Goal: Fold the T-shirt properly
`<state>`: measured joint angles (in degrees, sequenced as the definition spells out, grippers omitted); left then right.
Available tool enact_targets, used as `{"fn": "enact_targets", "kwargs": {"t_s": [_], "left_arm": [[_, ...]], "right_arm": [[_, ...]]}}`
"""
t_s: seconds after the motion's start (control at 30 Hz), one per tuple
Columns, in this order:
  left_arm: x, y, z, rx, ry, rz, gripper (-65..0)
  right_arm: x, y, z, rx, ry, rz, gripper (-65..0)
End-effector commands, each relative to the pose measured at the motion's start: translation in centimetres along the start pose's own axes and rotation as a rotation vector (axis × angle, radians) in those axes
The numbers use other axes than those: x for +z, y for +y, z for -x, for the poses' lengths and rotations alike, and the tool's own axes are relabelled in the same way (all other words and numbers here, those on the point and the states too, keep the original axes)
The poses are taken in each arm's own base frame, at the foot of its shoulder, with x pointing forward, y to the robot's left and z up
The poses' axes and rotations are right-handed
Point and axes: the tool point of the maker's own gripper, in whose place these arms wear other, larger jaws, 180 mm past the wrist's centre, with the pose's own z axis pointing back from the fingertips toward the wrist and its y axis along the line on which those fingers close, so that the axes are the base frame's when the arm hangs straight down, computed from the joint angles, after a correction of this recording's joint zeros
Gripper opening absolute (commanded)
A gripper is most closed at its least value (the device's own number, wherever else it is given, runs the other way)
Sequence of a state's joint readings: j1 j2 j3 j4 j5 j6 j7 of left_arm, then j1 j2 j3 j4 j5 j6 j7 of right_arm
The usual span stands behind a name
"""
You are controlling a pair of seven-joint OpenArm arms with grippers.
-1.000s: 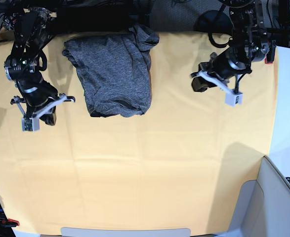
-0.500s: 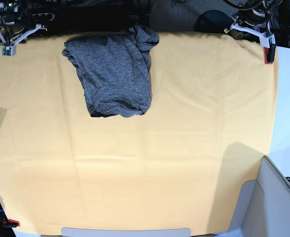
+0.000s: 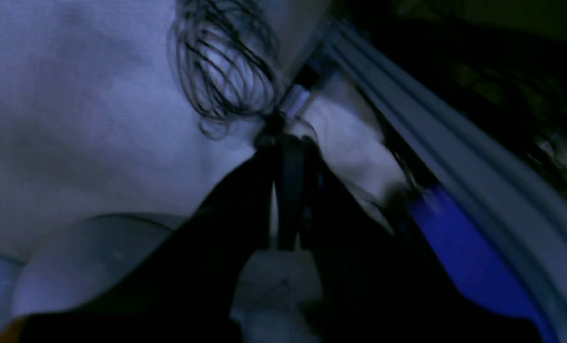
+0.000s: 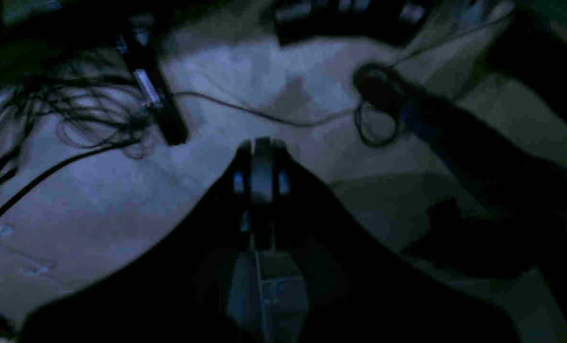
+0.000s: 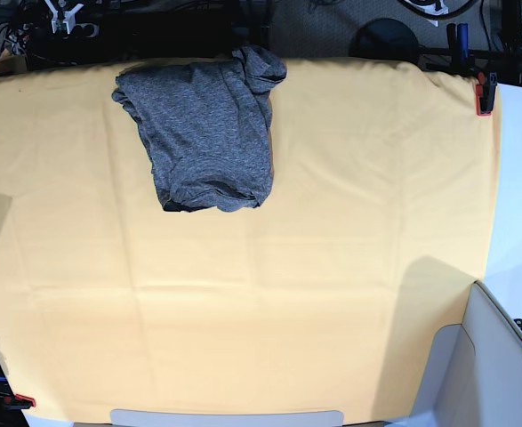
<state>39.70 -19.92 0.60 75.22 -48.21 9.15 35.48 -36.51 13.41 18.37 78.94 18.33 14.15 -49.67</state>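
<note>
On the yellow cloth (image 5: 332,267) lies the folded T-shirt (image 5: 207,133) (both arms' fingers (image 3: 288,190) closed, empty).

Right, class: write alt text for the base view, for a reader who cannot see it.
A folded, heathered dark-grey knit T-shirt lies near the far edge of a yellow-orange cloth sheet covering the table, one bunched bit poking out at its far right corner. A red-and-black clamp grips the sheet's far right corner. Neither robot hand is over the sheet.

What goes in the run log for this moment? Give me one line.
shirt: folded bundle at far side of yellow cloth | left pincer: shut, empty, off the table | right pincer: shut, empty, off the table
</note>
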Motion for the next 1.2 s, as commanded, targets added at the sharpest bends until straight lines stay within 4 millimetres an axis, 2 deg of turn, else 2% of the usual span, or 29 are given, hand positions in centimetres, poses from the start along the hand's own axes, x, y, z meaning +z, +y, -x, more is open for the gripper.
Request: {"fn": "enact_targets", "kwargs": {"t_s": [0.0,0.07,0.17,0.27,0.37,0.53,0.67,0.8,1.0,1.1,1.17], "left_arm": [[-1.2,0.4,0.3,-0.028,0.004,-0.017,-64.7],[-3.9,1.6,0.7,-0.112,0.0,-0.096,-64.7],[-6.8,2.1,1.2,-0.32,-0.021,-0.173,-64.8],[-8.7,0.5,1.8,-0.467,-0.058,-0.175,-64.8],[-9.9,-0.8,1.6,-0.525,-0.091,-0.18,-64.8],[-10.9,-2.6,1.4,-0.535,-0.113,-0.194,-64.6],[-11.3,-5.1,0.8,-0.53,-0.16,-0.158,-64.6],[-11.5,-6.8,0.9,-0.529,-0.17,-0.133,-64.6],[-11.6,-8.1,0.6,-0.64,-0.178,-0.107,-64.6],[-11.6,-8.2,0.7,-0.644,-0.176,-0.104,-64.6],[-11.7,-9.2,1.2,-0.641,-0.173,-0.088,-64.6]], "right_arm": [[-1.0,0.4,0.3,0.011,0.006,-0.016,-65.0],[-3.5,1.3,0.7,0.039,0.022,-0.019,-65.0],[-7.0,3.3,1.2,0.112,0.039,-0.035,-65.0],[-9.6,6.4,1.4,0.172,0.043,-0.078,-65.0],[-11.3,9.3,1.4,0.204,0.063,-0.118,-65.0],[-12.3,13.9,0.8,0.284,0.063,-0.176,-65.0],[-12.5,17.8,-0.5,0.37,0.009,-0.224,-65.0],[-12.5,21.0,-0.4,0.408,-0.005,-0.25,-65.0],[-12.6,21.8,-2.2,0.382,-0.111,-0.095,-65.0],[-12.5,22.5,-2.3,0.373,-0.118,-0.1,-65.0],[-12.5,22.5,-2.3,0.371,-0.118,-0.1,-65.0]]}}
